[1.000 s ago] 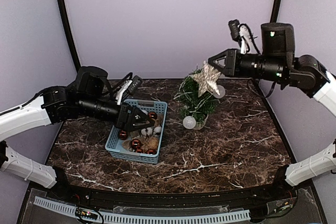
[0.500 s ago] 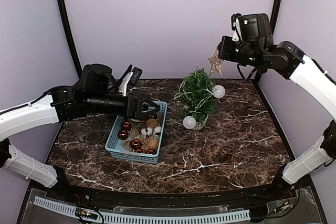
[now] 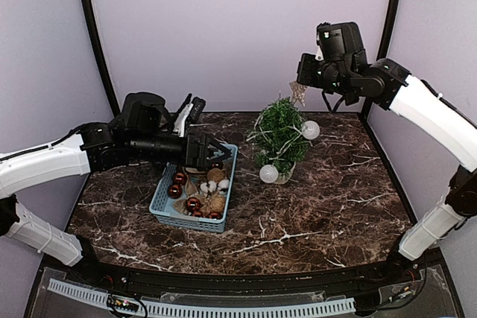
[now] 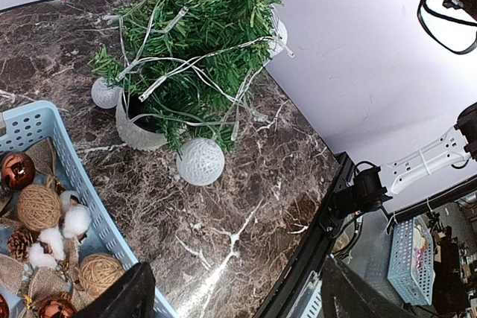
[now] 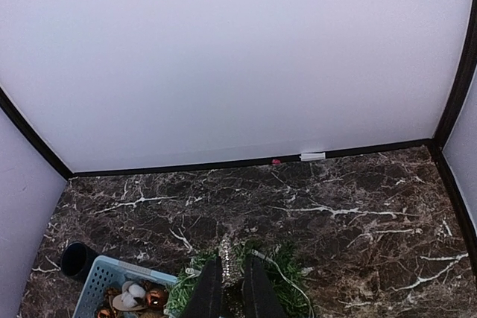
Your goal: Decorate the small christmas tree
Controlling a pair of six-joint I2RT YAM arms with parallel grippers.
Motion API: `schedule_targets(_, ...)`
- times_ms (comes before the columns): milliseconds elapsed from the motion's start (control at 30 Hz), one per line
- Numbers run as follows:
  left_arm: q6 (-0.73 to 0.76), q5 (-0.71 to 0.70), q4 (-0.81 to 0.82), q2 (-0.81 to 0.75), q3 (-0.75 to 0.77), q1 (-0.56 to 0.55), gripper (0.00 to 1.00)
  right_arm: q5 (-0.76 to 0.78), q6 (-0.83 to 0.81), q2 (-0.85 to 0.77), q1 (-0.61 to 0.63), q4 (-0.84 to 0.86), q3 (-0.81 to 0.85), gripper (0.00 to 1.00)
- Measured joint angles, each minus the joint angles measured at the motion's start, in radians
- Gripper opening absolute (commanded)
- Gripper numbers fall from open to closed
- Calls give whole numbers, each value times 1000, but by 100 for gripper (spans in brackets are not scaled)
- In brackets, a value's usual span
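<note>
Table (image 3: 328, 206): dark marble-pattern top, white veining.

Blue basket (image 3: 195, 197): slotted plastic, rectangular, left of the table's centre. It holds glossy red-brown baubles (image 4: 15, 170), wound twine balls (image 4: 37, 206), fluffy cotton bolls (image 4: 74, 221), a pine cone (image 4: 19, 242) and burlap scraps.

Left gripper (image 3: 216, 153): over the basket's far end, jaws spread wide and holding nothing.

Small christmas tree (image 3: 279, 133): bushy green needles, near the table's middle. It stands in a frosted white pot (image 4: 138, 128), draped with a pale light wire (image 4: 197, 72) and round textured white balls (image 4: 200, 160).

Glittery gold star (image 3: 298, 93): above the treetop, pinched by the right gripper (image 5: 232, 292).
</note>
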Motion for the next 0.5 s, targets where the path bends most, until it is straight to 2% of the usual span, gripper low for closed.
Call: schedule_targets(500,-7,-8,7,-5,-31,8,79,-10,-23,68,-2,64,-53,0)
